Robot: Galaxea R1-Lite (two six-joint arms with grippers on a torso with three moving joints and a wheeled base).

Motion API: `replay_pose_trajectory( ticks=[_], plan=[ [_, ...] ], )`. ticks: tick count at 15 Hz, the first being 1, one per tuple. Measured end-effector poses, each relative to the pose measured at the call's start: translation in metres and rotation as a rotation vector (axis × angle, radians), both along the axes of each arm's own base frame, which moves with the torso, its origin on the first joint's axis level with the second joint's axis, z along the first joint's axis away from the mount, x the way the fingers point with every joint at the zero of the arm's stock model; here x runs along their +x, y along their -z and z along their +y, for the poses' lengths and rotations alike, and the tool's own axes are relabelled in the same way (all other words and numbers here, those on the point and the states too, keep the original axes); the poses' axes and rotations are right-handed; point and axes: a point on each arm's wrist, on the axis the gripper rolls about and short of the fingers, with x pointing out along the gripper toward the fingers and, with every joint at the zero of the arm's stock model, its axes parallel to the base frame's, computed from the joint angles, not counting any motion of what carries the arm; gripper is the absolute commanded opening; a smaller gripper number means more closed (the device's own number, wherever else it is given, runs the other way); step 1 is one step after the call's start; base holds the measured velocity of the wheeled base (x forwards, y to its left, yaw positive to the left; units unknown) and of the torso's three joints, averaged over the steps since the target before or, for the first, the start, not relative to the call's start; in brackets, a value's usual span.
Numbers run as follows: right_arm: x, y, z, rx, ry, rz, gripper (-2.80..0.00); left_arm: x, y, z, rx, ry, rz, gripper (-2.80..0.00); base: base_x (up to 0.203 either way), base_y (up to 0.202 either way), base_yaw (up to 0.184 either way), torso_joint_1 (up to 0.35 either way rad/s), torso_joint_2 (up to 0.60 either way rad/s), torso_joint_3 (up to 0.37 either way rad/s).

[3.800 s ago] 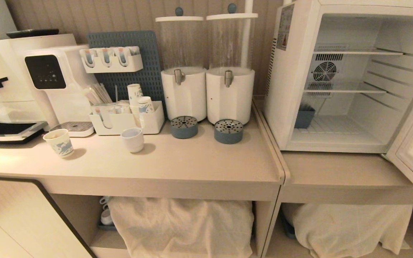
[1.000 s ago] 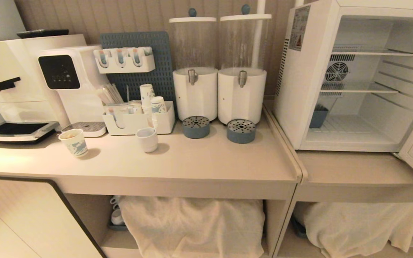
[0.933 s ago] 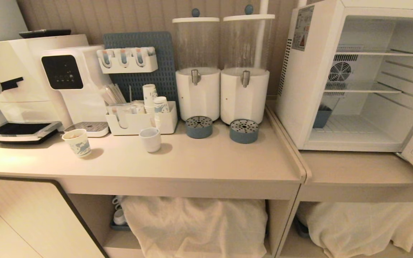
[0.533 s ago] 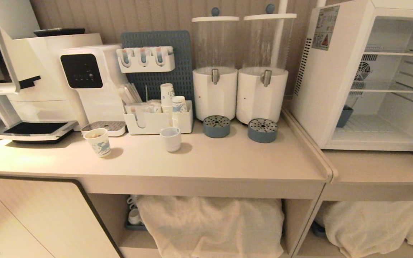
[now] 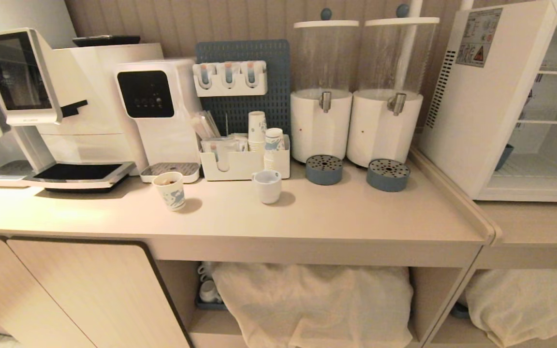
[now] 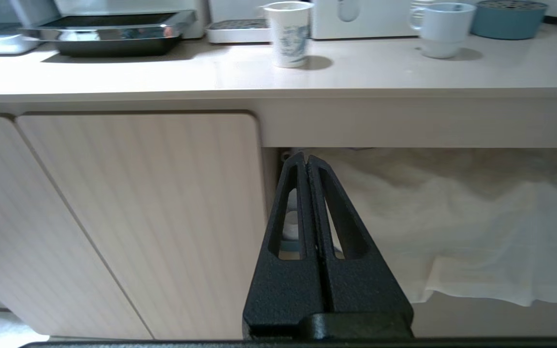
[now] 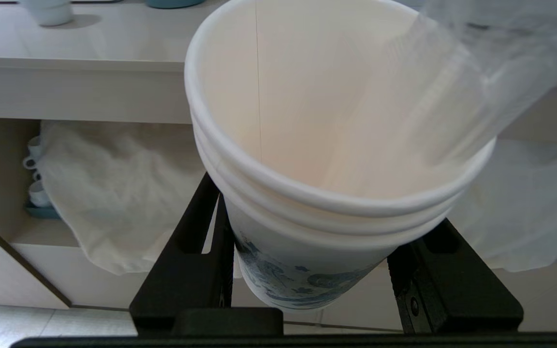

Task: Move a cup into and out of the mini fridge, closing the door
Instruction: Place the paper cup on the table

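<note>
Pale ribbed wall panels back a long beige desk (image 5: 307, 217) that carries a coffee machine (image 5: 41, 96), a white water dispenser (image 5: 157, 106), a blue pegboard (image 5: 269, 82), a white organiser tray (image 5: 240, 162) with stacked paper cups, and two clear-topped drink dispensers (image 5: 322, 96). A short printed paper cup (image 5: 170, 190) and a white ceramic mug (image 5: 267, 186) stand apart on the open desk in front.

Compared with the earlier head pictures, the whole scene has slid to the right: the camera has turned or driven leftward, not the things. The mini fridge (image 5: 481, 106) now sits at the far right edge, its open interior only partly in view, and the door, seen swung open earlier, has dropped out of the picture. The coffee machine's screen has come fully into view on the left.

Neither arm shows in the head view. The left pincer (image 6: 307, 159) hangs in front of the open shelf just right of the cabinet door (image 6: 138, 217), below the desk edge, its fingers pressed together and holding nothing. The right pincer (image 7: 307, 270) is part-way open, its two black fingers (image 7: 196, 251) clamped on either side of the cup (image 7: 307, 145), a tall nested stack with layered rims and blue print, held upright below desk height in front of the white cloth (image 7: 114, 193) covering the lower shelf.
</note>
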Motion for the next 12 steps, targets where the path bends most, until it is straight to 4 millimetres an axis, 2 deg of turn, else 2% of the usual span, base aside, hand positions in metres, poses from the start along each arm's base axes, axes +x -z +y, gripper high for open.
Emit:
replay_pose_trajectory(
  ticks=[3,5,8,9,10,12],
  plan=[
    [-0.001,-0.004,0.0,0.019,0.008,-0.009,-2.8,0.0,0.0,0.0,-0.002,0.0,0.0,-2.8,0.0,0.055,0.001,0.001,0.0,0.005],
    [-0.01,-0.026,0.0,0.064,-0.006,-0.064,-2.8,0.0,0.0,0.0,-0.001,0.0,0.0,-2.8,0.0,0.0,0.0,0.0,0.0,0.0],
    [-0.048,-0.1,0.001,0.122,-0.054,-0.209,-2.8,0.0,0.0,0.0,-0.003,0.0,0.001,-2.8,0.0,0.0,0.0,0.0,0.0,0.0],
    [-0.055,-0.125,0.0,0.147,-0.075,-0.221,-2.8,0.0,0.0,0.0,-0.003,0.0,0.001,-2.8,0.0,0.0,0.0,0.0,0.0,0.0],
    [-0.053,-0.147,-0.002,0.171,-0.1,-0.202,-2.8,0.0,0.0,0.0,-0.004,0.0,0.0,-2.8,0.0,0.0,0.0,0.0,0.0,0.0],
    [-0.033,-0.179,-0.009,0.207,-0.199,-0.116,-2.8,0.0,0.0,0.0,-0.004,0.0,0.0,-2.8,0.0,0.0,0.0,0.0,0.0,0.0]
  ],
)
